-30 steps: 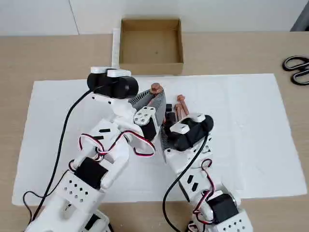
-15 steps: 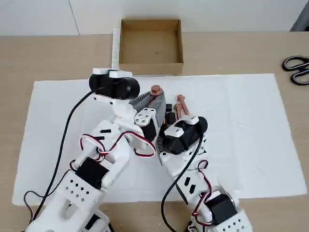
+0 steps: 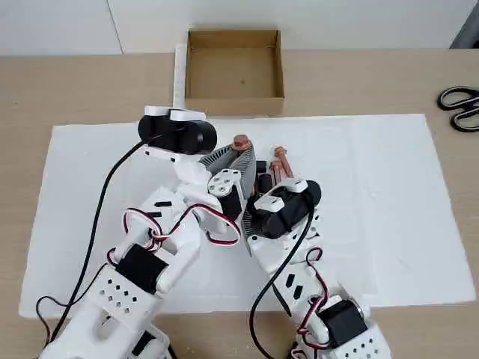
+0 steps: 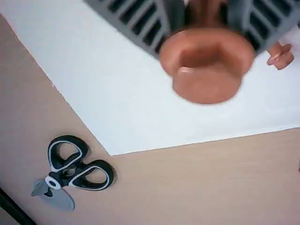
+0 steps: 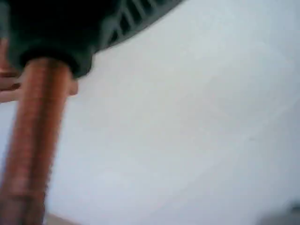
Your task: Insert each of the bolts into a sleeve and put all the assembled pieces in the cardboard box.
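A copper bolt [image 3: 240, 140] stands between the grey fingers of my left gripper [image 3: 241, 155], which is shut on it; its hexagonal head [image 4: 205, 65] faces the left wrist camera. Beside it my right gripper [image 3: 262, 184] is shut on a black sleeve [image 5: 47, 42], and the bolt's threaded shaft [image 5: 35, 140] pokes out of that sleeve. Both grippers meet near the middle of the white sheet [image 3: 374, 187]. Loose copper bolts [image 3: 281, 161] lie just right of them, one being the bolt [image 4: 280, 55] seen past the head. The open cardboard box [image 3: 234, 34] sits at the back.
Black-handled scissors [image 3: 460, 107] lie on the bare wooden table at the far right, and the scissors [image 4: 70, 171] lie off the sheet's corner. A white strip [image 3: 179, 75] lies along the box's left side.
My right arm has drawn in toward the left gripper, closing the gap between sleeve and bolt. The left arm has shifted only slightly.
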Controlling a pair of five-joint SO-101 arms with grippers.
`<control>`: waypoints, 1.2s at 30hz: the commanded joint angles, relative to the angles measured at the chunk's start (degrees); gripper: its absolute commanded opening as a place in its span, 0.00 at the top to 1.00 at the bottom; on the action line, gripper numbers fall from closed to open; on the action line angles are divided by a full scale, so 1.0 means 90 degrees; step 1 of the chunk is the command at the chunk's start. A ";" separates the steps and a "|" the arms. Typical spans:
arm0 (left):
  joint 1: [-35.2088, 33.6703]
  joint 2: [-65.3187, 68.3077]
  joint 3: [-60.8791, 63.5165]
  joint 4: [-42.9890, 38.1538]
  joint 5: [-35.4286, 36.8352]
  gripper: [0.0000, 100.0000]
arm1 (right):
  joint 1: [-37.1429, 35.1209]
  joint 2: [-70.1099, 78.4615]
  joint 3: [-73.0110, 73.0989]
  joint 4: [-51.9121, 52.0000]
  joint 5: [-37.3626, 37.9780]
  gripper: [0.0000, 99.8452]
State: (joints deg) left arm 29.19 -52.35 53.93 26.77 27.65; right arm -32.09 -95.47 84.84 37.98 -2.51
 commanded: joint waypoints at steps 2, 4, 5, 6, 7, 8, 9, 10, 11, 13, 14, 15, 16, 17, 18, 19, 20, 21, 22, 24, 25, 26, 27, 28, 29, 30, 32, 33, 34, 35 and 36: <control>0.0088 -0.0195 -0.0044 0.0176 0.0020 0.99 | -0.0015 -0.0103 -0.0068 -0.0171 -0.0078 1.00; 0.0205 -0.0195 -0.0063 0.0381 0.0147 0.99 | -0.0015 -0.0103 -0.0068 -0.0171 -0.0078 1.00; 0.0254 -0.0195 -0.0073 0.0469 0.0166 0.99 | -0.0015 -0.0103 -0.0068 -0.0171 -0.0078 1.00; 0.0283 -0.0195 -0.0083 0.0518 0.0166 0.99 | -0.0015 -0.0103 -0.0068 -0.0171 -0.0078 1.00; 0.0283 -0.0195 -0.0083 0.0527 0.0166 0.99 | -0.0005 -0.0103 -0.0068 -0.0171 -0.0078 1.00; 0.0283 -0.0195 -0.0083 0.0537 0.0166 0.99 | -0.0005 -0.0103 -0.0068 -0.0171 -0.0078 1.00; 0.0283 -0.0195 -0.0073 0.0537 0.0166 0.99 | -0.0005 -0.0103 -0.0068 -0.0171 -0.0078 1.00; 0.0283 -0.0195 -0.0054 0.0537 0.0166 0.99 | -0.0005 -0.0103 -0.0059 -0.0171 -0.0078 1.00; 0.0283 -0.0195 -0.0054 0.0547 0.0166 0.99 | -0.0005 -0.0103 -0.0059 -0.0171 -0.0078 1.00; 0.0283 -0.0195 -0.0044 0.0586 0.0166 0.99 | -0.0005 -0.0103 -0.0059 -0.0171 -0.0078 1.00; 0.0283 -0.0195 -0.0054 0.0684 0.0166 0.99 | -0.0005 -0.0103 -0.0059 -0.0171 -0.0078 1.00; 0.0283 -0.0195 -0.0063 0.0791 0.0166 0.99 | -0.0005 -0.0103 -0.0059 -0.0171 -0.0078 1.00; 0.0283 -0.0195 -0.0063 0.0889 0.0166 0.99 | -0.0005 -0.0103 -0.0059 -0.0171 -0.0078 1.00; 0.0283 -0.0195 -0.0054 0.1006 0.0166 0.99 | -0.0005 -0.0103 -0.0059 -0.0171 -0.0078 1.00; 0.0283 -0.0195 -0.0044 0.1123 0.0166 0.99 | -0.0005 -0.0103 -0.0059 -0.0171 -0.0078 1.00; 0.0283 -0.0195 -0.0044 0.1221 0.0166 0.99 | -0.0005 -0.0103 -0.0059 -0.0171 -0.0078 1.00; 0.0283 -0.0195 -0.0044 0.1270 0.0166 0.99 | -0.0005 -0.0103 -0.0059 -0.0171 -0.0078 1.00; 0.0283 -0.0195 -0.0044 0.1289 0.0166 0.99 | -0.0005 -0.0103 -0.0059 -0.0171 -0.0078 1.00; 0.0283 -0.0195 -0.0044 0.1299 0.0166 0.99 | -0.0005 -0.0103 -0.0059 -0.0171 -0.0078 1.00; 0.0283 -0.0195 -0.0044 0.1309 0.0166 0.99 | -0.0005 -0.0103 -0.0059 -0.0171 -0.0078 1.00; 0.0283 -0.0195 -0.0034 0.1309 0.0166 0.99 | -0.0005 -0.0103 -0.0059 -0.0171 -0.0078 1.00; 0.0283 -0.0195 -0.0034 0.1319 0.0166 0.99 | -0.0005 -0.0103 -0.0059 -0.0171 -0.0078 1.00; 0.0283 -0.0195 -0.0034 0.1368 0.0166 0.99 | -0.0005 -0.0103 -0.0059 -0.0171 -0.0078 1.00; 0.0283 -0.0195 -0.0034 0.1446 0.0156 0.99 | -0.0005 -0.0103 -0.0059 -0.0171 -0.0078 1.00; 0.0283 -0.0195 -0.0034 0.1514 0.0156 0.99 | -0.0005 -0.0103 -0.0059 -0.0171 -0.0078 1.00; 0.0283 -0.0195 -0.0034 0.1612 0.0156 0.99 | -0.0005 -0.0103 -0.0059 -0.0171 -0.0078 1.00; 0.0283 -0.0176 -0.0034 0.1778 0.0156 0.99 | -0.0005 -0.0103 -0.0059 -0.0171 -0.0078 1.00; 0.0293 -0.0166 -0.0034 0.1827 0.0147 0.99 | -0.0005 -0.0103 -0.0059 -0.0171 -0.0078 1.00; 0.0293 -0.0156 -0.0034 0.1866 0.0147 0.99 | -0.0005 -0.0103 -0.0059 -0.0171 -0.0078 1.00; 0.0293 -0.0156 -0.0034 0.1866 0.0147 0.99 | -0.0005 -0.0103 -0.0059 -0.0171 -0.0078 1.00; 0.0293 -0.0156 -0.0034 0.1866 0.0147 0.99 | -0.0005 -0.0103 -0.0059 -0.0171 -0.0078 1.00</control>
State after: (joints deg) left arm 31.82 -52.62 53.85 42.59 28.97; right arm -32.26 -95.47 84.92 37.98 -2.68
